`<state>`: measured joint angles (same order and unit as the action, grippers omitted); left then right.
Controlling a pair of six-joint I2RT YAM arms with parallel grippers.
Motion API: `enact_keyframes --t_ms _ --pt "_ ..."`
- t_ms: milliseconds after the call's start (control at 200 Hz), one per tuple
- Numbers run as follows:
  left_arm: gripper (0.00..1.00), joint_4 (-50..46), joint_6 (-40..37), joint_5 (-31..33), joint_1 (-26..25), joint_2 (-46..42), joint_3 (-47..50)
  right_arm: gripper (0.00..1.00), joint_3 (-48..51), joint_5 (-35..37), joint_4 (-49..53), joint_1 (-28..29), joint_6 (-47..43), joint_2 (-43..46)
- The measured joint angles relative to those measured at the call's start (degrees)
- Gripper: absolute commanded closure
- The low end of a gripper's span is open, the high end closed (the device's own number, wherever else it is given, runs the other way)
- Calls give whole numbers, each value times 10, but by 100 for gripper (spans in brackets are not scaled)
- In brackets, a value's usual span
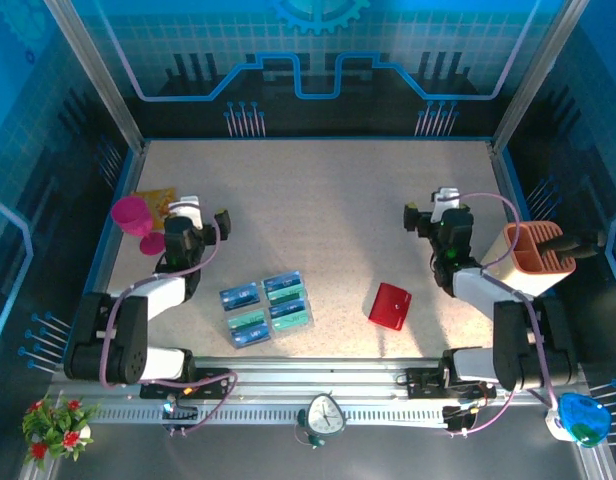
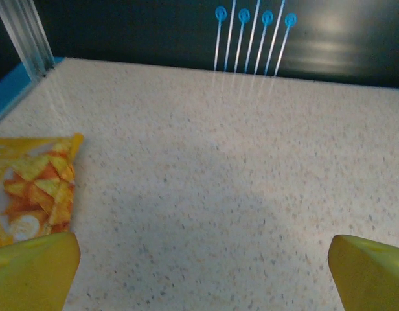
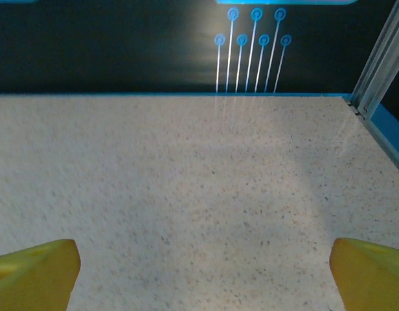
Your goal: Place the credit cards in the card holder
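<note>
A speckled beige bench (image 1: 318, 200) fills the middle, boxed in by dark panels. The back wall (image 1: 318, 60) at 12 o'clock carries bright blue circuit lines and a gear shape (image 1: 318, 12). The side walls (image 1: 28, 200) at 9 and 3 o'clock are dark blue too. Aluminium posts (image 1: 93, 70) rise at the far corners. A slotted metal rail (image 1: 288, 385) runs along 6 o'clock. Soft glare (image 2: 329, 26) shines on the back wall in both wrist views.

Top camera looks steeply down; wrist cameras skim low over the same table (image 1: 318, 190).

No legible text on the credit cards (image 1: 266, 308) or chip packet (image 2: 31, 188).
</note>
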<state>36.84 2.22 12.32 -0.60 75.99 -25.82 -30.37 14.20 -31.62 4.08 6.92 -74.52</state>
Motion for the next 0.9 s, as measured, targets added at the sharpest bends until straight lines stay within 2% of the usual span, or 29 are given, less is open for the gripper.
enact_keyframes --t_ms 140,260,370,505,615,745,901 --pt "1 -142 45 31 0 -50 -75 0 -59 -21 104 -21 124 33" --pt "1 -284 118 51 0 -94 -154 0 -97 -121 158 -46 188 39" --pt "1 -401 193 50 0 -139 -194 1 -114 -205 195 -24 213 39" --pt "1 -544 277 10 0 -198 -205 4 -122 -253 259 64 211 53" --pt "1 -647 331 -40 -1 -262 -198 6 -122 -256 313 157 193 73" --pt "1 -746 380 -88 -3 -365 -175 8 -120 -233 370 271 174 83" --pt "1 -838 430 -130 -16 -454 -153 8 -100 -162 430 411 159 84"
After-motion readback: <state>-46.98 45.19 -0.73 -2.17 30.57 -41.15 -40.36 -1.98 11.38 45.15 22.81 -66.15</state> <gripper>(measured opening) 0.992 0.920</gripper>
